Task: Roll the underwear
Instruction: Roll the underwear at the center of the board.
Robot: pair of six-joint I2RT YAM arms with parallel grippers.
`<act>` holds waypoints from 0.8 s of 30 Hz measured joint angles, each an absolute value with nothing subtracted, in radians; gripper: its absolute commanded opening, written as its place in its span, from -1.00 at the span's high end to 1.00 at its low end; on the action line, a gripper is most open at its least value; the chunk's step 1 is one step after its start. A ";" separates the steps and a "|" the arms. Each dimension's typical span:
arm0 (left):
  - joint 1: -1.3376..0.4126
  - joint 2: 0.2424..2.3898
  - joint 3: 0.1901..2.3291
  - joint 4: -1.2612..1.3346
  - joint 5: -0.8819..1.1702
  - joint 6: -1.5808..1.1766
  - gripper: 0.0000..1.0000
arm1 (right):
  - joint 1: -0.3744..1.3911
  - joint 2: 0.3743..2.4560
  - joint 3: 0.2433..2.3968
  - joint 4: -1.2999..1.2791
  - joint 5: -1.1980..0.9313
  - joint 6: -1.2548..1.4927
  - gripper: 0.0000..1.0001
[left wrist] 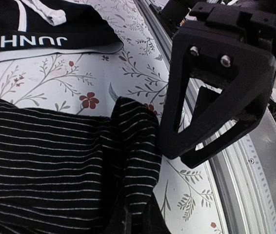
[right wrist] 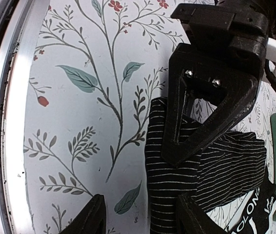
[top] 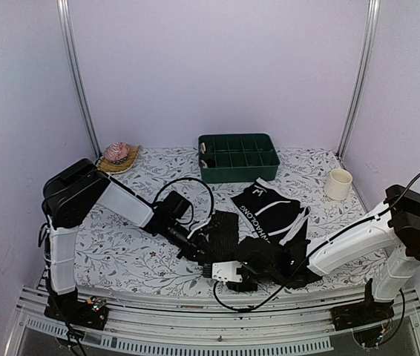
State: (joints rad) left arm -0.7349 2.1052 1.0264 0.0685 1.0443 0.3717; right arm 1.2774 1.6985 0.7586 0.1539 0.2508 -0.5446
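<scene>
Black underwear with thin white stripes [top: 226,228] lies bunched near the table's front middle. My left gripper [top: 201,251] is shut on a fold of it [left wrist: 128,195]; in the right wrist view its triangular finger [right wrist: 196,117] presses onto the cloth [right wrist: 167,185]. My right gripper [right wrist: 145,217] is open just beside it, its fingers straddling the striped cloth's near edge without squeezing it. Its finger [left wrist: 216,97] shows close by in the left wrist view. A second black underwear with white waistband lettering [top: 269,211] [left wrist: 30,29] lies spread just behind.
A green compartment tray [top: 238,157] stands at the back middle, a cream cup [top: 338,184] at the right, and a woven mat with a pink object [top: 117,156] at the back left. The table's metal front rail [right wrist: 1,122] [left wrist: 255,185] runs close to both grippers.
</scene>
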 measured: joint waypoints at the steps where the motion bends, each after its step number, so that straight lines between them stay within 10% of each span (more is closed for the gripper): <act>1: -0.735 2.106 1.028 0.066 1.045 0.372 1.00 | 1.277 1.708 0.763 0.157 0.256 -0.550 0.00; 18: -0.731 2.115 1.047 0.031 1.055 0.373 1.00 | 1.245 1.797 0.818 0.168 0.325 -0.546 0.05; 24: -0.721 2.103 1.044 0.013 1.043 0.376 0.86 | 1.226 1.831 0.860 0.140 0.303 -0.511 0.46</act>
